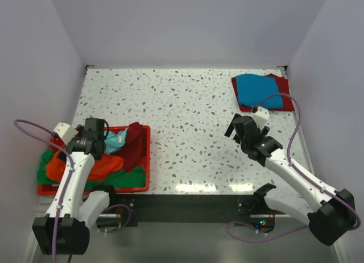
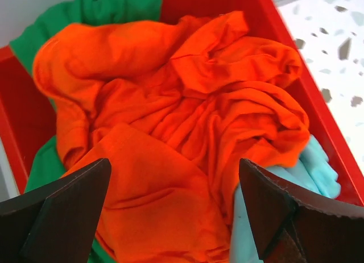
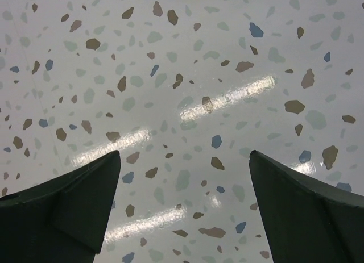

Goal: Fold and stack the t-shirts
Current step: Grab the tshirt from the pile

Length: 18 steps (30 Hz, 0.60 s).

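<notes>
A crumpled orange t-shirt [image 2: 182, 115] fills the red bin [image 1: 145, 161], with green cloth [image 2: 96, 7] under it and a light teal shirt [image 2: 315, 169] at its right. A dark red shirt [image 1: 135, 142] drapes over the bin's right side. My left gripper [image 2: 173, 178] hangs open just above the orange shirt, holding nothing. At the far right of the table a folded blue t-shirt [image 1: 257, 90] lies on a folded dark red one [image 1: 287, 101]. My right gripper [image 3: 185, 161] stands open over bare speckled tabletop, a little in front of that stack.
The red bin's walls [image 2: 318, 104] enclose the pile on the left edge of the table. White walls close in the table at the back and both sides. Purple cables [image 1: 34, 129] loop off both arms.
</notes>
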Each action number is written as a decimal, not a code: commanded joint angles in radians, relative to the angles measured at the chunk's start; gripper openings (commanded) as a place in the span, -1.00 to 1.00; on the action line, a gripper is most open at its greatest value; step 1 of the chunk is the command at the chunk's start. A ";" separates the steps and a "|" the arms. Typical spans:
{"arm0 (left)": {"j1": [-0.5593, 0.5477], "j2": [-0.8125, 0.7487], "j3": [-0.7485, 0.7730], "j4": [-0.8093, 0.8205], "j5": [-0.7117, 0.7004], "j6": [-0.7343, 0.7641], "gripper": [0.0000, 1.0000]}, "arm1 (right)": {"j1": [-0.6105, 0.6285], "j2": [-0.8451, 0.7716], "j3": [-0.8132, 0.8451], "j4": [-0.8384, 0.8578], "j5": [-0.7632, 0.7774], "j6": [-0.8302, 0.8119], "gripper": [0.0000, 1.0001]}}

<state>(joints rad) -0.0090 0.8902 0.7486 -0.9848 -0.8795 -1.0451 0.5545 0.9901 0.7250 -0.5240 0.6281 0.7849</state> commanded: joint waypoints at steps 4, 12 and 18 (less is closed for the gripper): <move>0.098 0.004 -0.061 -0.061 0.008 -0.208 1.00 | -0.031 -0.015 -0.030 0.058 -0.059 -0.001 0.97; 0.127 0.049 -0.146 0.003 0.111 -0.303 0.69 | -0.045 -0.021 -0.025 0.048 -0.070 -0.009 0.98; 0.130 0.073 -0.151 0.003 0.073 -0.323 -0.63 | -0.050 0.001 -0.013 0.065 -0.094 -0.016 0.98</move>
<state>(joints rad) 0.1120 0.9619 0.5888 -1.0069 -0.7925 -1.3239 0.5106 0.9871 0.7006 -0.4984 0.5468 0.7811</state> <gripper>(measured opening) 0.283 0.987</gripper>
